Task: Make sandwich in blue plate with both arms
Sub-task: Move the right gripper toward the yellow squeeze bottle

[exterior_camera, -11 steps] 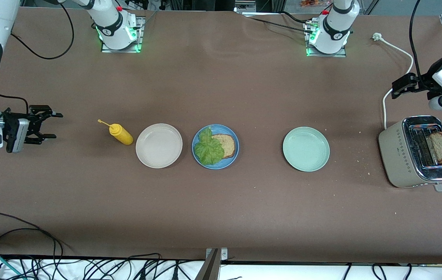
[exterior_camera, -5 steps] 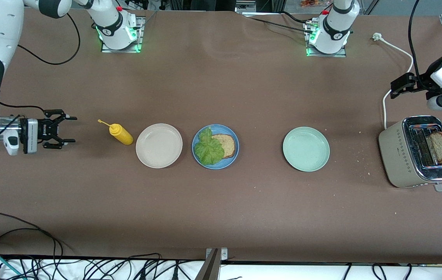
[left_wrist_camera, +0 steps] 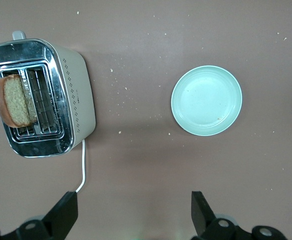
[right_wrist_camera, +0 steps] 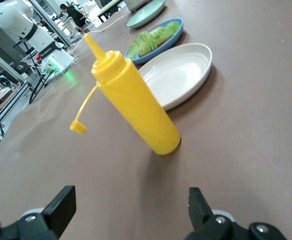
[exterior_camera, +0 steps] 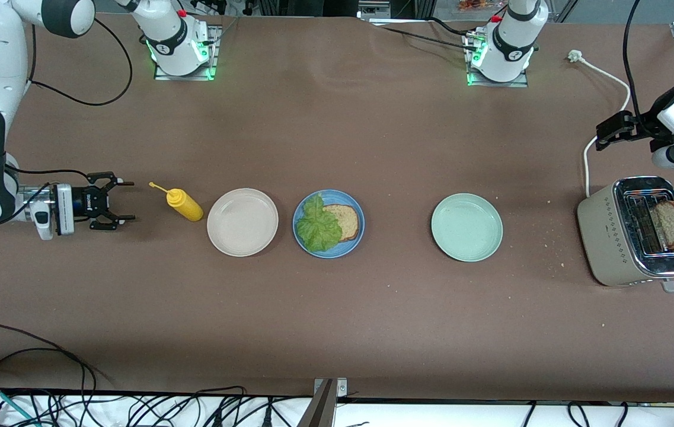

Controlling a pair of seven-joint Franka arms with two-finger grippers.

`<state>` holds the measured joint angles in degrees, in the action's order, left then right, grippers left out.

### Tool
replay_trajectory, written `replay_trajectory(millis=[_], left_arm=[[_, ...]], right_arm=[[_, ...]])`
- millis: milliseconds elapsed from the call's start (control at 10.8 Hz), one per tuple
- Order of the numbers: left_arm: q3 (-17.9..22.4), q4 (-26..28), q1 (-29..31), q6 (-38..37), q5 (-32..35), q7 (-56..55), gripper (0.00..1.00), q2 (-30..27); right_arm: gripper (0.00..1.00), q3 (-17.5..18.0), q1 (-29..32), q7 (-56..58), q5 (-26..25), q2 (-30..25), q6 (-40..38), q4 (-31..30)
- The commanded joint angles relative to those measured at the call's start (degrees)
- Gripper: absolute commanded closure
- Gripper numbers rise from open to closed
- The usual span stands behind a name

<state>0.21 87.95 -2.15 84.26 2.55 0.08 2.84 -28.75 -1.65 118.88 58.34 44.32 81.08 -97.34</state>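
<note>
A row of things runs along the counter (exterior_camera: 337,308): from the right arm's end, a bottle (exterior_camera: 183,204), a plate (exterior_camera: 242,222), a second plate (exterior_camera: 329,223) carrying a bread slice (exterior_camera: 345,220) with a lettuce leaf (exterior_camera: 318,226) on it, then a third plate (exterior_camera: 466,227) well apart. A toaster (exterior_camera: 636,231) stands at the left arm's end with a bread slice (exterior_camera: 670,224) in one slot.

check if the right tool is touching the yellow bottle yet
Apart. The front view shows bare table between the open right tool and the yellow bottle; the right wrist view likewise shows the bottle standing clear of the fingertips.
</note>
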Motion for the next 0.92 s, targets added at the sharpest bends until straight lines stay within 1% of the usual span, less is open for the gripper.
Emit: replay_trajectory(millis=[0, 277, 462, 646, 831], left_arm=[[0.05, -1.55, 0.21, -1.12, -1.14, -0.43, 0.00, 0.59], [0.14, -1.55, 0.30, -1.12, -1.14, -0.43, 0.00, 0.59], [0.14, -1.55, 0.30, -1.12, -1.14, -0.43, 0.00, 0.59], [0.23, -1.55, 0.30, -1.03, -1.14, -0.43, 0.00, 0.59], [0.23, -1.55, 0.30, -1.12, -1.14, -0.43, 0.00, 0.59]], right_arm=[[0.00, 2.46, 0.77, 7.48, 2.65, 0.67, -1.45, 1.27], [0.00, 3.52, 0.68, 13.91, 5.20, 1.46, -2.07, 1.27], [0.02, 5.28, 0.68, 18.92, 6.87, 2.17, -2.07, 1.27], [0.02, 5.89, 0.68, 20.95, 7.93, 3.74, -2.16, 1.27], [0.03, 7.48, 0.68, 21.31, 8.46, 4.10, -2.16, 1.27]])
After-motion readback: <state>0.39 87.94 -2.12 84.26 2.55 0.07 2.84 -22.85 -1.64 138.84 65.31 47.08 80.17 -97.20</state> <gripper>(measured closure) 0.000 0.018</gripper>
